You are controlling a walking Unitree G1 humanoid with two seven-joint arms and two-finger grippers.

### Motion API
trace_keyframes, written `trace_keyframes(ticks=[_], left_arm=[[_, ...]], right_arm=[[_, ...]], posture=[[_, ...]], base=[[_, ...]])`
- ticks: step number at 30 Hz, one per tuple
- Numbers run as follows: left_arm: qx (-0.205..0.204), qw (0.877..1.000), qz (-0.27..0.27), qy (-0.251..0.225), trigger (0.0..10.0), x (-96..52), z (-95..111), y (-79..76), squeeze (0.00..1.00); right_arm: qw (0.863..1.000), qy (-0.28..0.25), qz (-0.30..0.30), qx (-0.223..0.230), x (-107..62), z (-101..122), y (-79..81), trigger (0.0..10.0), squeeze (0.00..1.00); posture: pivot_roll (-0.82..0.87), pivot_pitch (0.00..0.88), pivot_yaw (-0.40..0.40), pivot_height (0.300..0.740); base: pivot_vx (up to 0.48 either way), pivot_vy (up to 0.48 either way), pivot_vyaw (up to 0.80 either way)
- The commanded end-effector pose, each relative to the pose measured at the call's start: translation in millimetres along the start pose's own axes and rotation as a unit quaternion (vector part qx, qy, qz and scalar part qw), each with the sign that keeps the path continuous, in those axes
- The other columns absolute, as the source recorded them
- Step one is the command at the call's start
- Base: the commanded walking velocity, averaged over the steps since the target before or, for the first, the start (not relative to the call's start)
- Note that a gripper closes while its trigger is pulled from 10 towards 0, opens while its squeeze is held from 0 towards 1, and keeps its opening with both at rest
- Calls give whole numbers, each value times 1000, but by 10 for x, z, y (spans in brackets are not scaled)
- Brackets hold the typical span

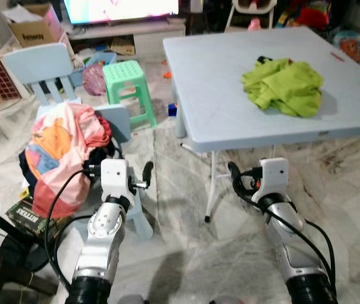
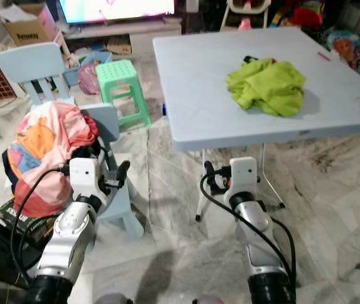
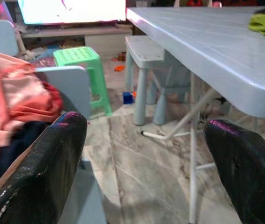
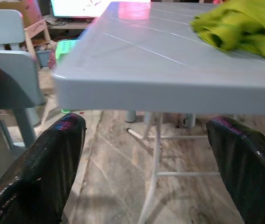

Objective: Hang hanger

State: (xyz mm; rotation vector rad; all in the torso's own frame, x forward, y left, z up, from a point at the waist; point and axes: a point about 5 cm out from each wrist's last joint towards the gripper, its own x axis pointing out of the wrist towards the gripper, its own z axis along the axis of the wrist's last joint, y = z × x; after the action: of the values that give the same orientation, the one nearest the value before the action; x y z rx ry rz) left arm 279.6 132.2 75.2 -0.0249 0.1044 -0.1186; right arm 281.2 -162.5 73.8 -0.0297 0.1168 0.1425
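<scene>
Both grippers, left (image 3: 142,154) and right (image 4: 144,154), hover low with jaws spread and empty, the table (image 1: 218,95) at 12 o'clock bearing a green garment (image 1: 282,85); no hanger discernible.

The television (image 1: 122,9) is cut off by the top edge, its picture washed out to a bright blur; the table (image 1: 231,95) runs past the right edge in the head views, and its near right corner is lost; a dark item (image 1: 263,60) pokes out from under the green cloth (image 1: 282,85), too covered to identify; the heap of clothes (image 1: 66,155) hides the seat of the small blue chair (image 1: 118,123); lettering on the cardboard box (image 1: 31,25) and on the dark box (image 1: 31,218) by the floor is too small to read.
</scene>
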Motion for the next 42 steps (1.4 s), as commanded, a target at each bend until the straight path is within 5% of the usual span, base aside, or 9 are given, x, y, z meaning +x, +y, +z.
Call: trace_keyframes(ticks=[1,10,29,42], left_arm=[[8,1000,16,6,10000,-36,-29,126,0],[22,1000,-2,-7,10000,-33,1,97,0],[29,999,-9,-11,10000,-45,-16,60,0],[26,999,3,29,10000,-20,-112,70,0]], right_arm=[[1000,-10,19,5,27,43,105,10000,0],[999,-26,41,14,33,99,173,10000,0],[998,-34,59,12,6,82,208,10000,0],[997,-24,78,9,-2,44,272,10000,0]], posture=[[-7,0,-3,740],[-8,0,-2,740],[-8,0,-2,740],[-6,0,-8,740]], base=[[0,439,0],[207,387,0],[465,0,0],[235,0,0]])
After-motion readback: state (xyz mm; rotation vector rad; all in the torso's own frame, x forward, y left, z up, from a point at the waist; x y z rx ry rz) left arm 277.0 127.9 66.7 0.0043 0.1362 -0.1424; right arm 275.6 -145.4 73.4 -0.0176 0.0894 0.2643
